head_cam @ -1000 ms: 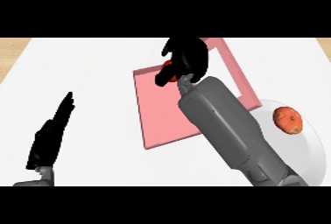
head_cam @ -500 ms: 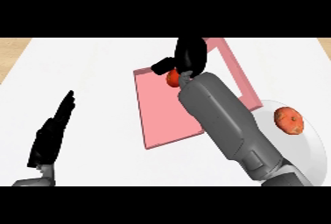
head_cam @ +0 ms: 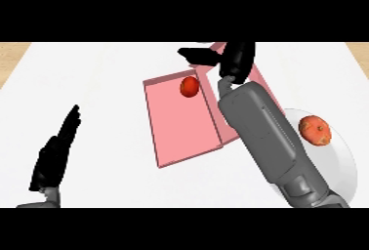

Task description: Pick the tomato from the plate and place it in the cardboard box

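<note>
A red tomato [head_cam: 189, 87] lies inside the flat pink box [head_cam: 180, 127], near its far end. My right hand [head_cam: 234, 58] is just beyond and to the right of it, open, with the fingers spread and nothing between them; a small gap separates hand and tomato. The grey right forearm [head_cam: 263, 132] crosses the box's right side and hides part of it. A white plate [head_cam: 342, 166] sits at the right with a second orange-red fruit [head_cam: 315, 130] on it. My left hand [head_cam: 54, 154] rests open at the lower left, fingers pointing away.
The white counter top [head_cam: 101, 78] spreads round the box and plate. A wooden strip [head_cam: 13, 53] shows at the far left corner.
The right hand was curled round the tomato over the box; its fingers have opened and the tomato now lies in the box, apart from the hand. The left hand has not moved.
</note>
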### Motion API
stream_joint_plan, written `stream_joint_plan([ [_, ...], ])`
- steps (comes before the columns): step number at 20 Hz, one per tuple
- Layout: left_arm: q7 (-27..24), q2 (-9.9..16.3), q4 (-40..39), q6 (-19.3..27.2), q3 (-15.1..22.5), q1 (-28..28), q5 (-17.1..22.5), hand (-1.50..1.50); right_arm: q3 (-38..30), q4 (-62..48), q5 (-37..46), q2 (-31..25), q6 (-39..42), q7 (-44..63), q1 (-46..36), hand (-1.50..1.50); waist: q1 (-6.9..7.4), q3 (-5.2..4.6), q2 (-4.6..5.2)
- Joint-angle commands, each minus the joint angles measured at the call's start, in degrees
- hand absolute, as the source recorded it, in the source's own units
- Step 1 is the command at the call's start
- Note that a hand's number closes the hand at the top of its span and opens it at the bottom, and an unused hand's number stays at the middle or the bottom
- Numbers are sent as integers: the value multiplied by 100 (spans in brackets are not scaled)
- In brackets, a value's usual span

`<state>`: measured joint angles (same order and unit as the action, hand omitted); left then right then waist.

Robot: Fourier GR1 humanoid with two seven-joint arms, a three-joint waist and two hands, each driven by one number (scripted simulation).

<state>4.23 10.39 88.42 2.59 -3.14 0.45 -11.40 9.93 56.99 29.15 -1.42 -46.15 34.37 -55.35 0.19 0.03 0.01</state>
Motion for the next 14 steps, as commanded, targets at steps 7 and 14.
stream_joint_plan([
  [7, 190, -37, 14, 159, -116, -66, -70, 0, -493, 2762, -72, -975, -58, 369, 2120, -150, -275, -3, -79],
  [14, 1, 120, -17, -105, -248, 51, 98, 0, -1157, 5071, -1172, -2035, 899, 32, 4129, -150, -176, -3, -36],
])
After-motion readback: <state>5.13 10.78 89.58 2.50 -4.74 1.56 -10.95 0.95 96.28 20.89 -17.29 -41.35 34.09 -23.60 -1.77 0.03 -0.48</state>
